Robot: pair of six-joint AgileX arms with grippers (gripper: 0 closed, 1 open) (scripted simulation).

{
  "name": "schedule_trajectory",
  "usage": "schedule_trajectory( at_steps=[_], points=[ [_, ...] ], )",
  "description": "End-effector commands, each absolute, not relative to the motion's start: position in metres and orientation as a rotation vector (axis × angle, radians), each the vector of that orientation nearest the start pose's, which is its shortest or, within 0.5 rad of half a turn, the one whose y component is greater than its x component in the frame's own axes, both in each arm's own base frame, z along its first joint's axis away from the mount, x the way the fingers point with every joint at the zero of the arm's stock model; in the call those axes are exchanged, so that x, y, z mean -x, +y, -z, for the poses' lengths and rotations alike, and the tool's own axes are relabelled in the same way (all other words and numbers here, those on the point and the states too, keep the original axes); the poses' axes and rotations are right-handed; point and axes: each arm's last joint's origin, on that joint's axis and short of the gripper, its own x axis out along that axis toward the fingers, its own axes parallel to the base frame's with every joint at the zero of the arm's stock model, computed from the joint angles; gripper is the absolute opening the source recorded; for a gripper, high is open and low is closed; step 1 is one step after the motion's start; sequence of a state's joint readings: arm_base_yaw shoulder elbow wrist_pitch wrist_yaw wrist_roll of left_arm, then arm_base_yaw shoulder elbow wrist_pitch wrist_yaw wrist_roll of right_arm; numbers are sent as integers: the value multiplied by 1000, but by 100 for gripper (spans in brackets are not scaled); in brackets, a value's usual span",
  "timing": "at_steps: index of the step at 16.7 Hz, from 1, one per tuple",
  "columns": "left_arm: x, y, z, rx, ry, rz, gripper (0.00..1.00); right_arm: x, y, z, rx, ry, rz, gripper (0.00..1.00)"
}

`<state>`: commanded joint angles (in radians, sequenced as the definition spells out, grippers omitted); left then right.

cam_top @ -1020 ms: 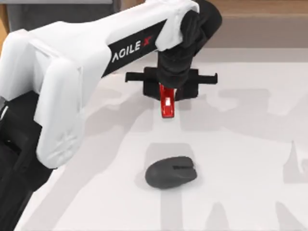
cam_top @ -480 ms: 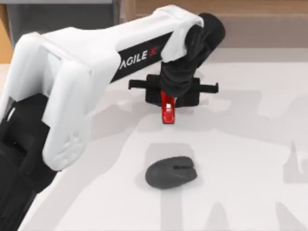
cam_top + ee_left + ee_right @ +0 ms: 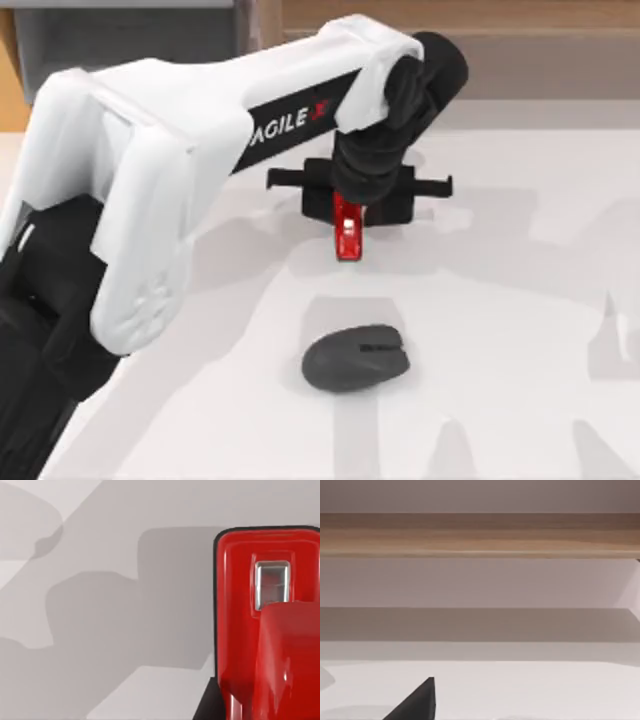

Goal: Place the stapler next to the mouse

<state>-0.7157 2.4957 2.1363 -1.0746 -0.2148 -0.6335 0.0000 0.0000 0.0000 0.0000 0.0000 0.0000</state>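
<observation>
Pale grey-white table (image 3: 500,330), matte, crossed by big soft shadows of the arms. Along the far edge, a wooden strip (image 3: 520,25) with a darker grey band just below it; a grey panel (image 3: 120,35) at the far left corner and a sliver of wood at the left edge. From the right wrist view, same story: light tabletop, a shadowed grey band, then a long wooden rail (image 3: 480,535) against a plain pale wall, plus a black wedge poking in at the near edge.

Only readable writing: "AGILE X" in white on a black stripe (image 3: 290,118) along the left arm's white forearm, with the X done in red. White marks on the stapler too small to read.

Left arm reaching from the left side across to the far middle of the table, left gripper (image 3: 350,205) pointing down over the stapler (image 3: 348,232). Stapler sitting lengthwise toward the camera, far end tucked under the black gripper body, near end sticking out. Fingers hidden by the wrist, so can't tell whether clamped or apart. Left wrist view up close on glossy red plastic (image 3: 270,630) with a small metal plate set in it, above the shadowed surface.

Mouse (image 3: 356,357) nearer the camera, well apart from the stapler, lying flat, notched end to the right.
</observation>
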Motion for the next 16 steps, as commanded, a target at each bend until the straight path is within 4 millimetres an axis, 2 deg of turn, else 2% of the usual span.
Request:
schedule_trajectory(
  at_steps=[10,16],
  points=[
    [-386,-319,-131,-108,1326,-28,98,-106,-1,-160,0,0,0,100],
    [-386,-319,-131,-108,1326,-28,100,-106,-1,-160,0,0,0,100]
  ],
)
